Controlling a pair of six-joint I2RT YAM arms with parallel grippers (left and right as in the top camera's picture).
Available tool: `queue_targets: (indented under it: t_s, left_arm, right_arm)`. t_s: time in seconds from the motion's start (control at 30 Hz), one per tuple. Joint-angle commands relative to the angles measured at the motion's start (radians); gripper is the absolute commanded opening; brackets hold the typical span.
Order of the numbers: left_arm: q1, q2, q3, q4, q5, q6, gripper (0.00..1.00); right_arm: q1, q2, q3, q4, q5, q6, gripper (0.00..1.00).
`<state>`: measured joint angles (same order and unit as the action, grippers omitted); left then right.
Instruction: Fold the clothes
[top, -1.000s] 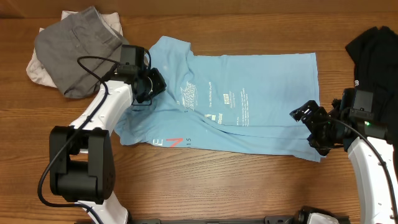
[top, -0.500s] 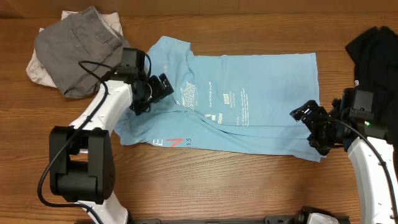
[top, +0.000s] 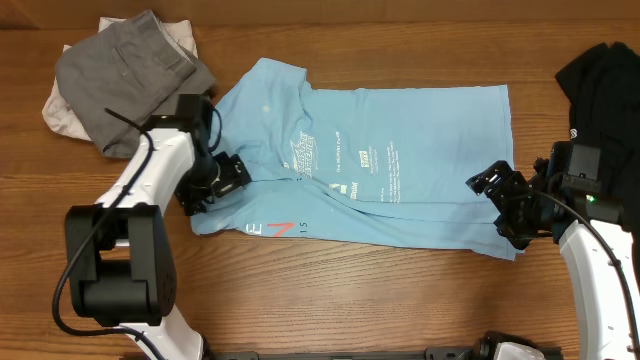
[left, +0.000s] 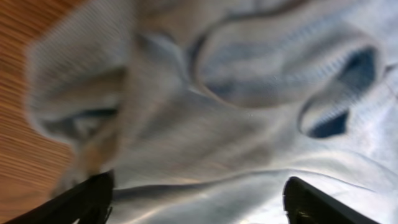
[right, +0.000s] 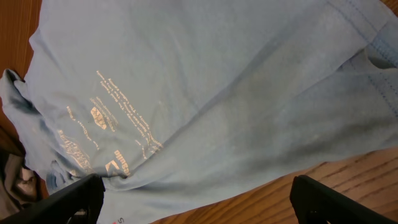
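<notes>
Shirt: light blue T-shirt (top: 400, 170) spread flat mid-table, print up; looks already doubled lengthwise, w/ layered edges along near side.
Long axis: runs L-R across table (top: 350, 310); sleeve/neck end toward L arm, hem end toward R arm.
L gripper: left gripper (top: 220, 180) over shirt's L edge, just below sleeve, pointing into cloth; fingertips (left: 87, 196) spread wide in wrist view; blurred blue folds close below; nothing pinched that can be seen.
R gripper: right gripper (top: 497, 208) at shirt's near R corner, by hem; jaws fully apart; wrist view looks down length of shirt toward print; holds nothing.
Key relation: each arm sits at its own end of shirt's long axis; L nearer sleeve end, R nearer hem end; cloth lies between the two, not off to one side.
Next move, prob.: a cross-fold, one short end carried over the other along long axis; either arm placed for it; needs a pinch on an edge first, since both are empty.
Risk: layers at near edge may split if only top ply gets caught.
Other clothes: grey garment (top: 125, 65) on an off-white one (top: 58, 112), beyond shirt's L end, apart from it; black garment (top: 600, 70) past shirt's R end, well apart.
</notes>
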<state>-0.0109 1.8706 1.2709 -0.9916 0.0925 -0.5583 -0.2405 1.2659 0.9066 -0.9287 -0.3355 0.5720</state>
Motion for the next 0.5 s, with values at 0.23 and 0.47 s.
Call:
queue_targets:
  t_s: [0.23,0.47]
  left_arm:
    - [0.029,0.031,0.005,-0.033,-0.030,0.067,0.24]
    - [0.029,0.096,-0.001,-0.033,-0.039,0.068,0.04]
  right_arm:
    - [0.006,-0.009,-0.005,-0.005,0.000,-0.003,1.00]
    - [0.006,-0.009,-0.005,-0.007,0.001,-0.003,1.00]
